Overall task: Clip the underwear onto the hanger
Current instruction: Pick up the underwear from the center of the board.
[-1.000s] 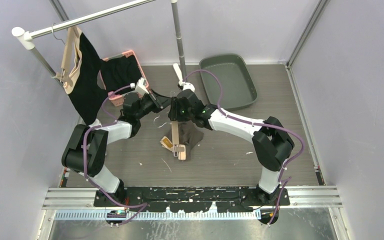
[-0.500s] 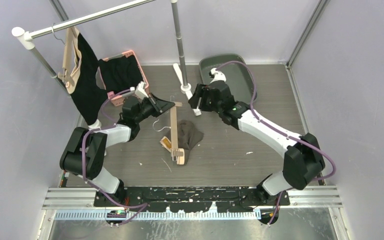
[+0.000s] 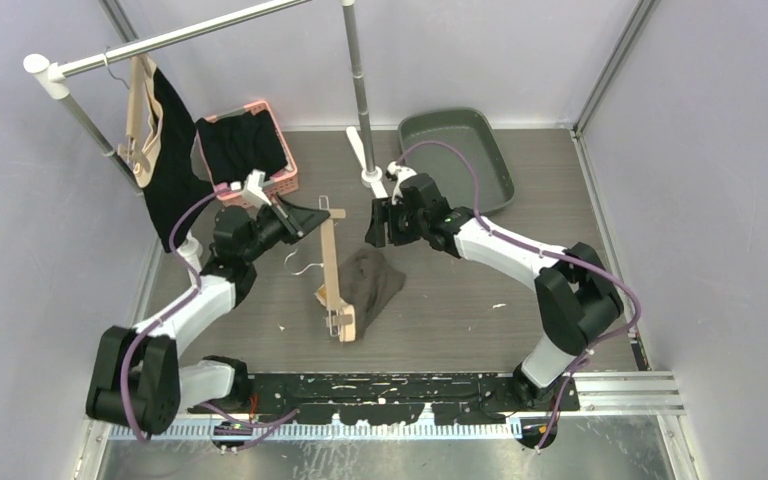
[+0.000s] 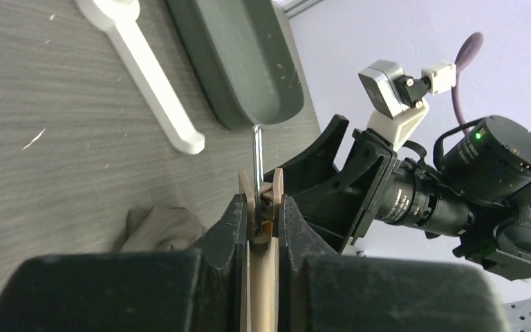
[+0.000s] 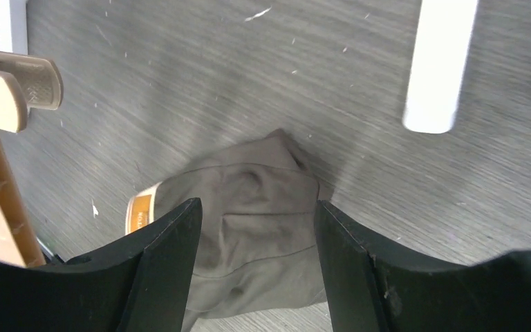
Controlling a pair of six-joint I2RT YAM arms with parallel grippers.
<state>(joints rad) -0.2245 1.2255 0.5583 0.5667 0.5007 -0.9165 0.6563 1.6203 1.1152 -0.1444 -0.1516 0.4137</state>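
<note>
A wooden clip hanger (image 3: 333,270) is held up tilted above the table, its near end clipped to brown underwear (image 3: 370,282). My left gripper (image 3: 310,215) is shut on the hanger's far end, at its clip; the left wrist view shows the wood (image 4: 263,273) pinched between the fingers (image 4: 231,235) with the clip's metal wire (image 4: 256,159) standing up. My right gripper (image 3: 375,232) is open and empty, just above the underwear's far edge; the right wrist view shows the brown cloth (image 5: 252,221) with its orange label between the spread fingers (image 5: 173,249).
A clothes rack (image 3: 160,40) at the back left holds a hanger with black and beige garments (image 3: 165,150). A pink basket (image 3: 260,150) with dark clothes stands beside it. A grey tray (image 3: 455,160) is at the back right. The rack's white foot (image 3: 365,160) lies behind my right gripper.
My left gripper has pulled the hanger's far end left and toward me, tilting the hanger. My right gripper swung back to the tray, then returned to just above the underwear.
</note>
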